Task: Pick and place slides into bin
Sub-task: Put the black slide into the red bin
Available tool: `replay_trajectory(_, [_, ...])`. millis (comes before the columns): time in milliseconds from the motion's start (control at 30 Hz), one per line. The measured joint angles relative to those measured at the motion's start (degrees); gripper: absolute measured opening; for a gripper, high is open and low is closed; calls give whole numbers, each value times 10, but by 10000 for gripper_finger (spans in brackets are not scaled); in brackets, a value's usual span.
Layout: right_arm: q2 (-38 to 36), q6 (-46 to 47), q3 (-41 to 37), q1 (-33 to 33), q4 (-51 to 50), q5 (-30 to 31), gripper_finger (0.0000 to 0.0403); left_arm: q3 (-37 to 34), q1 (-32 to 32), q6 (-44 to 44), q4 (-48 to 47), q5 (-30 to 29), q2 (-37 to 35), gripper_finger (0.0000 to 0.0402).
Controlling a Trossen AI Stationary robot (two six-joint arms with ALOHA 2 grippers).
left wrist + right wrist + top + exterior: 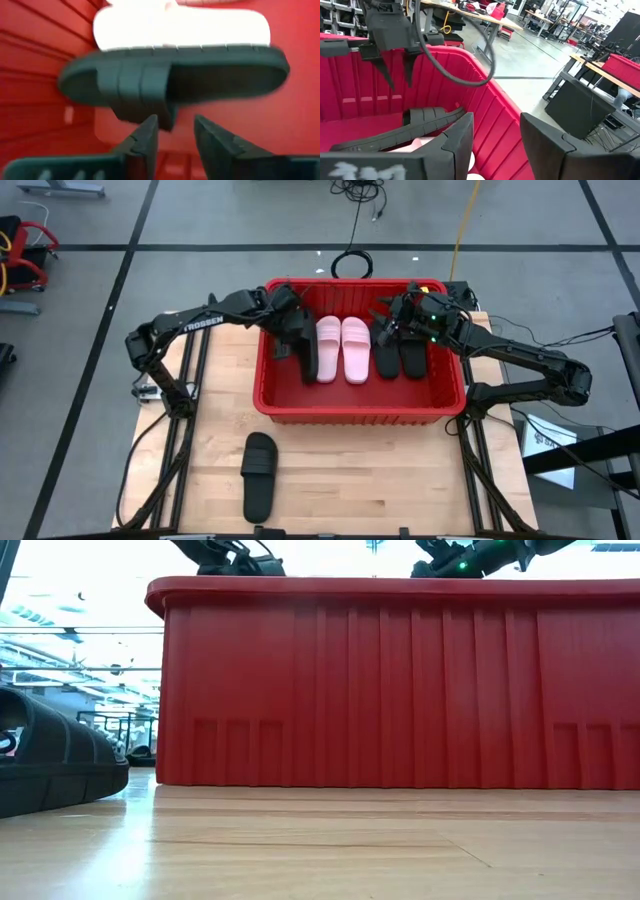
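This is a robotics lab or workshop hall. A wooden table (390, 470) on a metal frame stands on a grey concrete floor (200, 220) marked with dark lines, and cables (352, 262) trail across it. Beyond the right end effector (495, 145), the right wrist view shows long workbenches (470, 17) loaded with gear, a red crate (627, 65) on another bench and an open aisle. Behind the table, the low view shows a bright hall with railings (110, 720).

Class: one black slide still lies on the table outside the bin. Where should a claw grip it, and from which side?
Grip the black slide across its wide strap, coming straight down from above. It lies flat, sole down, on the table in front of the bin, so the raised strap likely gives the fingers the easiest hold.
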Motion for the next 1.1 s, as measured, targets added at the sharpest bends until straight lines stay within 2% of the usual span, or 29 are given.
replay_trajectory(200, [0, 3, 0, 0, -2, 0, 150, -6, -3, -15, 54, -3, 0, 183])
replay_trajectory(367, [0, 3, 0, 0, -17, 0, 150, -32, -18, -19, 102, -45, 0, 207])
replay_trajectory(500, [0, -2, 0, 0, -17, 0, 150, -76, -36, 14, 160, -50, 2, 207])
replay_trajectory(700, [0, -3, 0, 0, -17, 0, 150, -104, -61, 25, 207, -122, 3, 199])
replay_trajectory(1100, [0, -3, 0, 0, -17, 0, 150, -153, -57, 28, 280, -146, 4, 191])
